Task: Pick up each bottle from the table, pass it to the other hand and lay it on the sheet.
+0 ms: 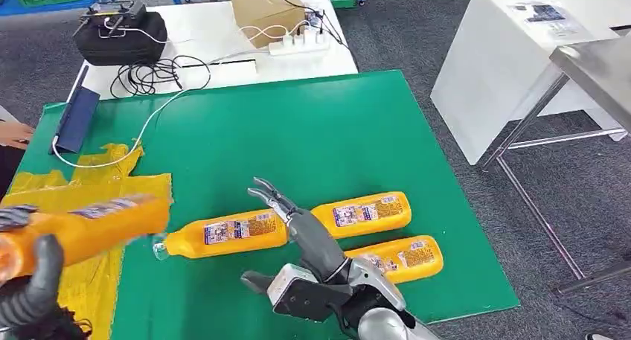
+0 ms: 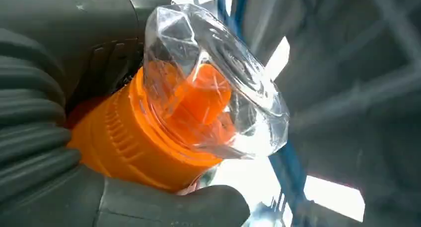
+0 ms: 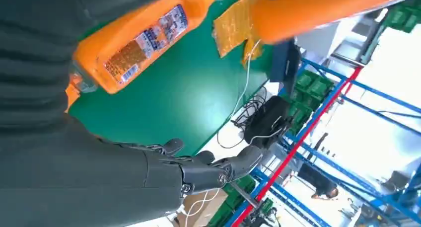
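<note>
The head view looks forward and down from high on the body over the green surface (image 1: pixel 298 132). The left wrist view sits tight behind the left hand (image 2: pixel 44 137), right against a bottle cap (image 2: pixel 149 132), facing upward. The right wrist view, turned, looks past the right hand (image 3: pixel 208 170) across the same surface toward the black bag (image 1: pixel 119 35) at 11 o'clock.

I see my right hand (image 3: pixel 198 170) with fingers (image 3: pixel 238 162) spread over the green counter (image 3: pixel 164 103), near an orange bottle (image 3: pixel 134 40)
</note>
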Robot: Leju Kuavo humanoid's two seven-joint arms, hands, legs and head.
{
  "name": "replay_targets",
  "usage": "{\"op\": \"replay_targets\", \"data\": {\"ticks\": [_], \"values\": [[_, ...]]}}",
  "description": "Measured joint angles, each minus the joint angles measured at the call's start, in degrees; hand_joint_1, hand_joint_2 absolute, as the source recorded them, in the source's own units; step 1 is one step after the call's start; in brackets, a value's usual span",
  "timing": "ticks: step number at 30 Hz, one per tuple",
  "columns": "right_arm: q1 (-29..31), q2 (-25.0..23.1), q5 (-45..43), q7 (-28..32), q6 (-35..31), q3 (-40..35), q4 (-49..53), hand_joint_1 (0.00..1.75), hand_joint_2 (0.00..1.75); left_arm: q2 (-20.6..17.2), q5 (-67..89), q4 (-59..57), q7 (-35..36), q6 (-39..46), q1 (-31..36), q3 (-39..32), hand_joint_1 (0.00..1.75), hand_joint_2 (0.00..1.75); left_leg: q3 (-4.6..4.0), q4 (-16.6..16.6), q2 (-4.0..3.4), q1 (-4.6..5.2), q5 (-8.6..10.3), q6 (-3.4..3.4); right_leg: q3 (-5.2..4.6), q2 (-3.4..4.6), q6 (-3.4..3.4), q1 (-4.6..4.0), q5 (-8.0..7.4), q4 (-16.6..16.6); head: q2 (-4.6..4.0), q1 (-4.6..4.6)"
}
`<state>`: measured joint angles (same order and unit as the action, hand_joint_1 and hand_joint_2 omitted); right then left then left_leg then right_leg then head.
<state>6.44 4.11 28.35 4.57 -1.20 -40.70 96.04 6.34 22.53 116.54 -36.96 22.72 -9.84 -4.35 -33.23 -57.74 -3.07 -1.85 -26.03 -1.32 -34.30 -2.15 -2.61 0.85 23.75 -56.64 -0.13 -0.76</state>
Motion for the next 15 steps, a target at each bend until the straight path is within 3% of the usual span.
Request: {"op": "replay_targets", "data": {"ticks": [3, 6, 11, 15], "values": [[-0.53, -0.28, 0.22, -0.22, -0.33, -0.42, 0.59, 0.0, 0.0, 0.0, 2.78, 1.55, -0.57, 4.22, 1.0, -0.7, 1.75, 1.75, 0.0, 0.0, 0.0, -0.01, 0.0, 0.0, -0.01, 0.0, 0.0, -0.01, 0.01, 0.0, 0.0, 0.02], [-0.5, -0.28, -0.05, -0.77, -0.63, -1.07, 0.61, 0.0, 0.0, 0.0, 15.72, 1.75, 1.82, 10.21, 2.02, -0.5, 1.75, 1.75, 0.01, 0.0, -0.02, -0.01, 0.0, 0.0, -0.02, 0.01, 0.0, -0.01, 0.01, 0.0, 0.0, 0.0], [2.94, 0.39, -0.77, -2.73, 1.49, -3.24, -0.29, 0.0, 0.0, -2.69, 61.16, -6.95, 23.8, 13.5, 7.22, 3.18, 1.75, 1.75, 0.0, 0.0, 0.09, 0.03, 0.13, 0.02, 0.02, -0.03, -0.09, 0.05, -0.09, 0.02, 0.0, -0.02], [6.32, 0.7, -2.19, -2.71, 2.6, -3.58, -2.17, 0.0, 0.0, -6.08, 64.91, -15.66, 29.47, 15.62, 10.73, 6.96, 1.75, 1.75, 0.01, 0.0, -0.04, 0.02, 0.27, 0.01, -0.04, 0.03, 0.03, 0.03, -0.27, 0.01, 0.0, 0.0]]}}
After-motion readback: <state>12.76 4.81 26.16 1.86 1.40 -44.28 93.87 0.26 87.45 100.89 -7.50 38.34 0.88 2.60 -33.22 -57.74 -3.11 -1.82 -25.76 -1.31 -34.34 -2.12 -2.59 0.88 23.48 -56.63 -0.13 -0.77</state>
